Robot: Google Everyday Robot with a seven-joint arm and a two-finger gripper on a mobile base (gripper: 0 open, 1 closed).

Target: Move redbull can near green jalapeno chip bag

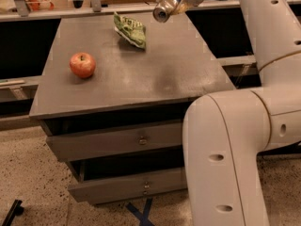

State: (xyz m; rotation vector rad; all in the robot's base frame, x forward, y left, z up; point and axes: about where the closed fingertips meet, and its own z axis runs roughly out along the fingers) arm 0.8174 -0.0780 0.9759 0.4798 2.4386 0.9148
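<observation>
The redbull can (pixel 163 11) is held in my gripper (pixel 170 2) above the far right part of the table, tilted with its end facing the camera. The gripper is shut on the can. The green jalapeno chip bag (pixel 131 29) lies crumpled on the table's far middle, just left of and below the can. The can is in the air, apart from the bag.
A red apple (pixel 83 64) sits on the left side of the grey table (pixel 141 84). The table has two drawers (pixel 141 140) below. My white arm (pixel 235 126) fills the right foreground. A rail and shelves run behind the table.
</observation>
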